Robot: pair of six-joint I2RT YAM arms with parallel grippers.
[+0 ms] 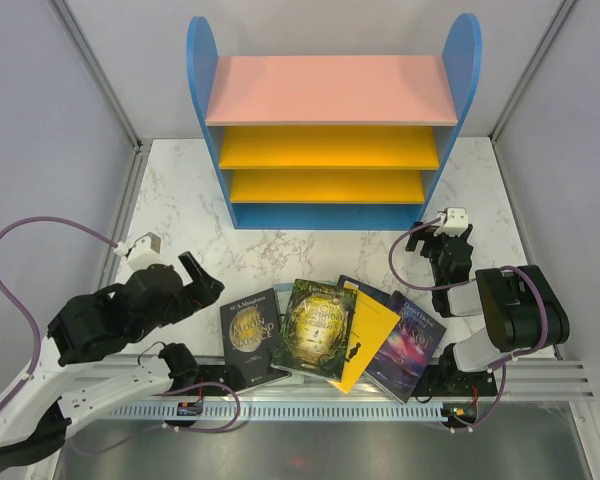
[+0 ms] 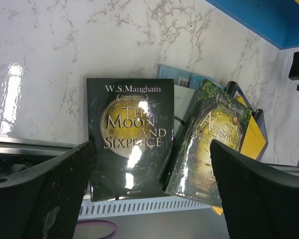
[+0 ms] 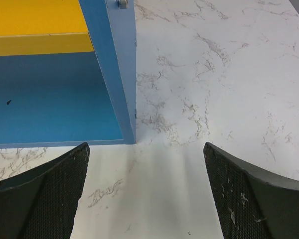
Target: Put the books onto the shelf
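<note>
Left gripper [image 1: 204, 279] is gaping empty lower left beside the books [image 1: 330, 335]; I'm seeing right gripper [image 1: 447, 243] gaping near the shelf [image 1: 330, 145].

Marbled white table [image 1: 180, 215] between pale, perhaps grey, walls [image 1: 40, 110].

White marble-look counter [image 1: 180, 215] with grey veining, pretty glossy. Plain grey wall panels [image 1: 40, 120] box it in on three sides, and a slotted metal rail [image 1: 320, 408] runs along its near edge.
</note>
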